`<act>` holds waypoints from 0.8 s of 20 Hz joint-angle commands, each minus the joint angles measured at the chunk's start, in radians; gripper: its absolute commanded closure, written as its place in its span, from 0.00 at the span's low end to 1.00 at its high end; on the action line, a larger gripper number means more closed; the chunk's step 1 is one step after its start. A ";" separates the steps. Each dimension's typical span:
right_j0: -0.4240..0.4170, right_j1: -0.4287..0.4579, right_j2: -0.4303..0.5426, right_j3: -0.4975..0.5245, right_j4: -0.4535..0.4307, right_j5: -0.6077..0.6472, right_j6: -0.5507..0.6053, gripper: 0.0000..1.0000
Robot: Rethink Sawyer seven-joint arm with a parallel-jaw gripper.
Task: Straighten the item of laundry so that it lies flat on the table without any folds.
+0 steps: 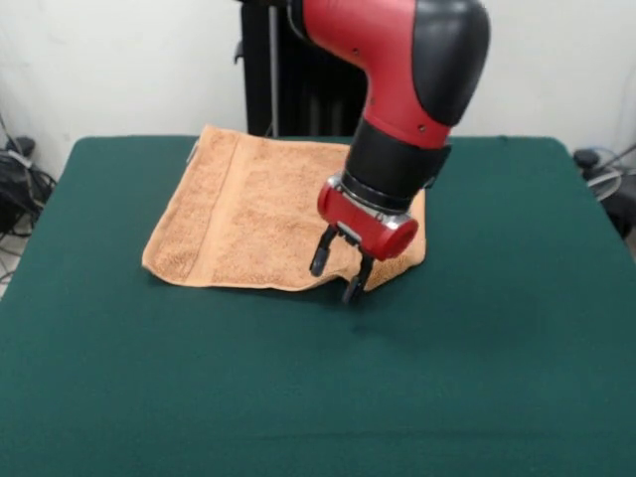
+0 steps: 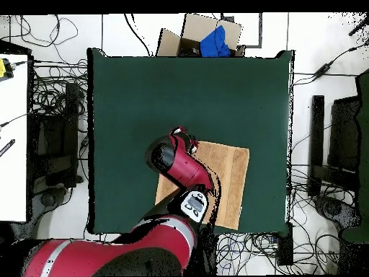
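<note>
Front view: towel (image 1: 248, 214) shows no readable label beneath gripper (image 1: 338, 268).

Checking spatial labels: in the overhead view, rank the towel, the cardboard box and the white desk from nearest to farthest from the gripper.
1. Towel, right beside the gripper.
2. Cardboard box, beyond the table's top edge.
3. White desk, at the far left.
</note>
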 commanded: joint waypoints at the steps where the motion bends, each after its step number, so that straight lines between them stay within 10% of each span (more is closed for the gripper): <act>1: -0.071 0.041 0.152 -0.024 -0.059 -0.031 0.167 0.00; 16: -0.141 0.040 0.226 -0.050 -0.040 0.068 0.176 0.00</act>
